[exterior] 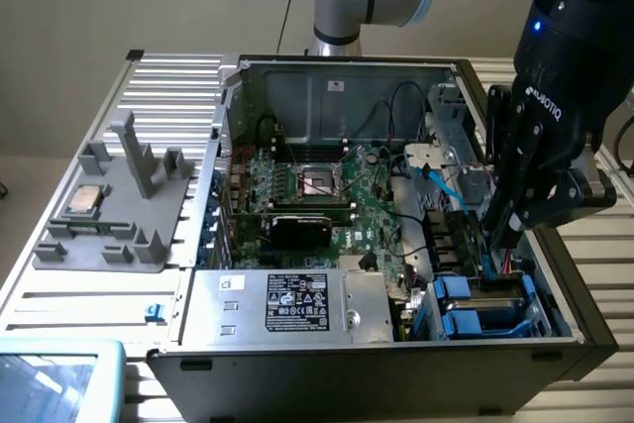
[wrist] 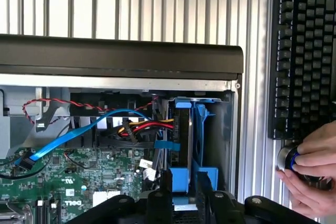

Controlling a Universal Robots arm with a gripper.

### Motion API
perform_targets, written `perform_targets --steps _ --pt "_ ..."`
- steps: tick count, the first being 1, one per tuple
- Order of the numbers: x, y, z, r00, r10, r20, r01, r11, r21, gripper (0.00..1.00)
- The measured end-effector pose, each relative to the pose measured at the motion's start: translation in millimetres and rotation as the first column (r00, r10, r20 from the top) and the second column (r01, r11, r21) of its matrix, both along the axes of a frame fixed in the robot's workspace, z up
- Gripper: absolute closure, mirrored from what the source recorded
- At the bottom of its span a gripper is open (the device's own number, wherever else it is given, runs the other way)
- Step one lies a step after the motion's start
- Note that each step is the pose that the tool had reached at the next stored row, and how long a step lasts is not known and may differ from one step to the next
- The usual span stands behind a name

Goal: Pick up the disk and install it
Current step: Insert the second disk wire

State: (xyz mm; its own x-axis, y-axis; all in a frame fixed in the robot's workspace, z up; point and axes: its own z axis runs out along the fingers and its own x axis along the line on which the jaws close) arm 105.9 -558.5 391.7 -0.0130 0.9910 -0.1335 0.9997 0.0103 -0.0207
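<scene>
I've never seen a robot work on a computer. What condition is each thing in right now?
Computer case: side open, insides exposed.
Disk: standing on edge in the blue drive bay.
Hand: lowered into the case above the bay.
CPU chip: lying on the grey holder outside.

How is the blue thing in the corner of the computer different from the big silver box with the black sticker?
The disk has bright blue plastic rails; the silver box is plain metal with a black label. The disk looks much smaller than the box. Both sit inside the open computer case.
</scene>
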Motion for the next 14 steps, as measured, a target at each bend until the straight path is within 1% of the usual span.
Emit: perform_targets --steps 2,3,5,7,10,12,14 --pt "-0.1 0.0 0.0 0.9997 0.025 -0.0001 -0.025 0.9997 0.0 0.8" --pt "-0.1 0.0 -0.1 0.9991 0.042 0.0 -0.042 0.9991 0.0001 0.8" --pt "0.0 0.0 -0.1 0.9969 0.078 0.0 -0.078 0.9969 0.0 0.89" --pt "0.0 0.0 -0.3 0.9935 0.114 0.0 -0.114 0.9935 0.0001 0.89" --pt "0.0 0.0 -0.4 0.9856 0.169 0.0 -0.169 0.9856 0.0 0.89" --pt "0.0 0.0 -0.5 0.9788 0.205 0.0 -0.205 0.9788 0.0 0.89" --pt "-0.1 0.0 -0.6 0.9709 0.24 -0.0001 -0.24 0.9709 0.0 0.89"
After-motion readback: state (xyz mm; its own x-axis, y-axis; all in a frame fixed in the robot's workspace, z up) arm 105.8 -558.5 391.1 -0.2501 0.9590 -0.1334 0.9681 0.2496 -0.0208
